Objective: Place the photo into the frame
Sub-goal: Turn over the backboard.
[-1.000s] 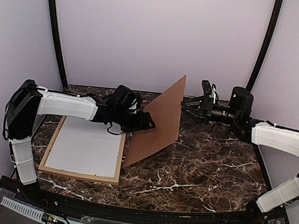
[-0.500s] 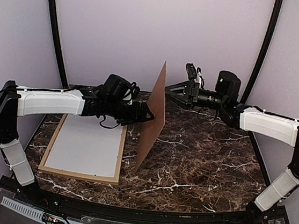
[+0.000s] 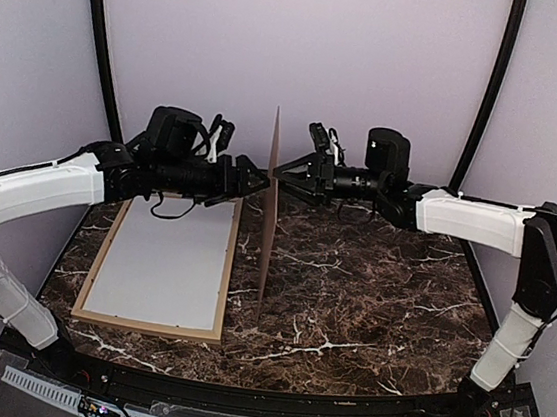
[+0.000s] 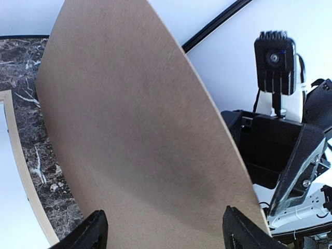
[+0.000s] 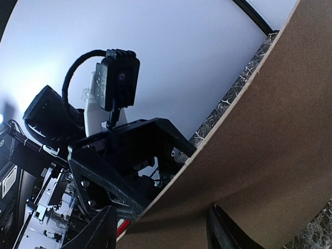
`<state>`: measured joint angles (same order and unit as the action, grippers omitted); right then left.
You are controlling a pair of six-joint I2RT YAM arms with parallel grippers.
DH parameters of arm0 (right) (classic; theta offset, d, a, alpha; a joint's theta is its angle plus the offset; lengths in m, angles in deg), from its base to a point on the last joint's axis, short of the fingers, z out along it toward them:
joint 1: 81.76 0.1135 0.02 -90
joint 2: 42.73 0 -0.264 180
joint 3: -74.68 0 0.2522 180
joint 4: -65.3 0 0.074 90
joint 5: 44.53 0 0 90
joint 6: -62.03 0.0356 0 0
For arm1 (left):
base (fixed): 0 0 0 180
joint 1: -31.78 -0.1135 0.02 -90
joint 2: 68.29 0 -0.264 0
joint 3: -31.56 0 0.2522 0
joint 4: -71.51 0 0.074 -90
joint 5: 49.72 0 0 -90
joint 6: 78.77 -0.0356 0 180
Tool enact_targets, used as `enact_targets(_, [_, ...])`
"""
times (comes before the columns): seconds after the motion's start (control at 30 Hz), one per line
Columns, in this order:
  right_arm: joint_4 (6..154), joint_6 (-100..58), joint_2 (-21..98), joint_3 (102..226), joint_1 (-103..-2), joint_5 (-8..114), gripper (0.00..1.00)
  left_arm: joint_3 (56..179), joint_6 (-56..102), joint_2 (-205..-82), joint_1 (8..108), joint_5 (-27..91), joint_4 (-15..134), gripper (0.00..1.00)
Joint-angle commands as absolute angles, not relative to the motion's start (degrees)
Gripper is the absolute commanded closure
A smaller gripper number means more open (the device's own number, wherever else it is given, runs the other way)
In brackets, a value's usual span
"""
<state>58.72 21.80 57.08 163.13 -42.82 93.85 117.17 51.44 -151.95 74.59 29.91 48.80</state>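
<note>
Brown board (image 3: 267, 217) parked dead upright on the table (image 3: 379, 300), edge-on from above, long axis vertical. Sandwiched between both claws in its upper part: left claw (image 3: 254, 178) against one face, right claw (image 3: 288, 169) against the other. Both spread wide, not pinching anything, more like bracing it, going by the wrist views: left fingers (image 4: 92, 233) and right fingers (image 5: 101, 233) well apart with the board filling the view. Frame (image 3: 144, 326) flat on the table just left of the board, long side running away from the bases, filled by a white sheet (image 3: 161, 271). Clearly nearer the left arm. Can't spot the photo in any view; maybe under that white, can't tell. So probably a tip-over to the left next, or parking the board out of the way first. Versus a second ago: leaning then, face toward the camera; now turned edge-on, left arm raised and both closer in.
</note>
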Motion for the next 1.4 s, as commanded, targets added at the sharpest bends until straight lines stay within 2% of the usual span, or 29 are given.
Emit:
enact_targets(0.0, [59.2, 21.5, 57.7, 166.0, -41.6, 94.0, 0.4, 116.5, 49.8, -147.6, 72.7, 30.5, 47.1, 0.21])
enact_targets(0.9, [55.5, 24.0, 61.3, 168.3, -37.9, 95.7, 0.36, 125.5, 49.1, -155.1, 67.5, 22.3, 49.0, 0.18])
enact_targets(1.17, [54.6, 24.3, 62.1, 167.4, -37.6, 96.3, 0.36, 128.6, 45.8, -155.5, 65.9, 24.2, 43.1, 0.18])
enact_targets(1.37, [55.2, 23.6, 62.3, 165.9, -37.8, 96.0, 0.36, 127.8, 44.2, -154.2, 64.7, 26.1, 38.0, 0.27])
